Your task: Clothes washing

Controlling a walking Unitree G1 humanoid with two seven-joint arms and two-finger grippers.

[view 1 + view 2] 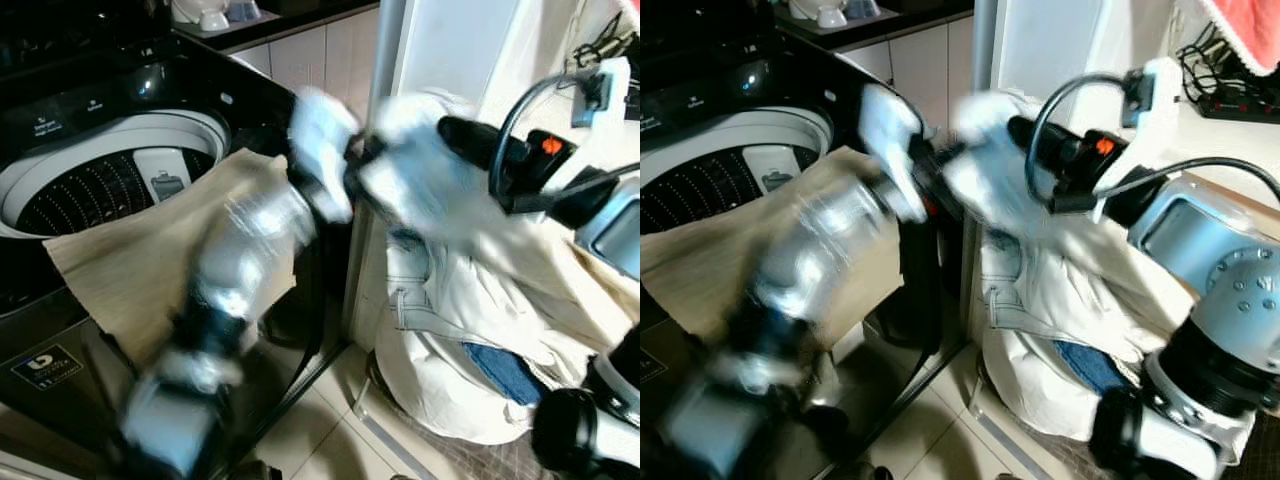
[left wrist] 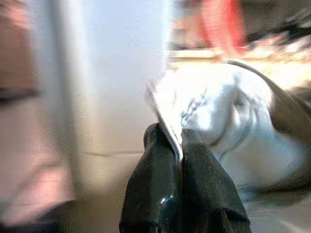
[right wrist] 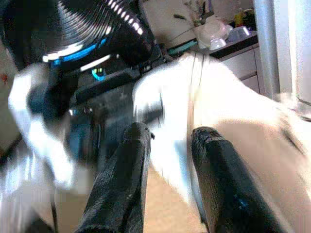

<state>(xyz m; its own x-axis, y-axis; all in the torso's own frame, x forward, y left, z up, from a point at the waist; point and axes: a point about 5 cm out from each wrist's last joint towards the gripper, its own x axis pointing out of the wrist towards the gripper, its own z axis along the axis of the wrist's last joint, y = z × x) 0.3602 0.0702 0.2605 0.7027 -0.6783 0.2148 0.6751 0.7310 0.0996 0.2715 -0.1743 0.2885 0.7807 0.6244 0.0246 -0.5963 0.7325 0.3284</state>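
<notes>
White garment (image 1: 450, 290) trails up out of a heaped pile (image 1: 470, 390) on the floor just right of the top-load washer (image 1: 110, 170). Left gripper (image 2: 179, 145), blurred, is pinched together on a fold of that cloth beside the washer's right edge, and right gripper (image 3: 170, 141) meets it there with fingers apart and the white fabric between them. A tan cloth (image 1: 150, 250) drapes over the washer's rim, open drum (image 1: 90, 195) behind it.
</notes>
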